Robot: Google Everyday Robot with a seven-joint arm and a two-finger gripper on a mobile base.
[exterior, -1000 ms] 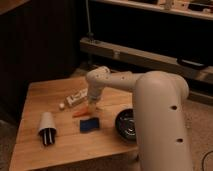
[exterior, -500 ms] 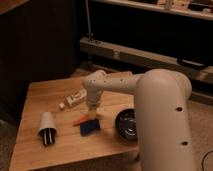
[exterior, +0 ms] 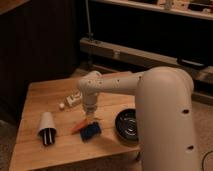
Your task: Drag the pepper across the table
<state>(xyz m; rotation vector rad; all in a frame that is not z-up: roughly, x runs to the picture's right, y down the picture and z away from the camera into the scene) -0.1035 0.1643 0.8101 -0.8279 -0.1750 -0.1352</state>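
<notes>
The end effector over the pepper hides its upper end.

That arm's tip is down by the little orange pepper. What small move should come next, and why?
Probably a short sideways slide of the end effector, low along the table, carrying the pepper with it. It is shut and down at the pepper's end, and the sponge lies right beside.

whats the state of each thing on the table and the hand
pepper, held at one end by the hand
hand, shut on the pepper, tip down
blue sponge, lying flat beside the pepper
white cup, on its side
black bowl, upright
white packet, lying flat
</notes>
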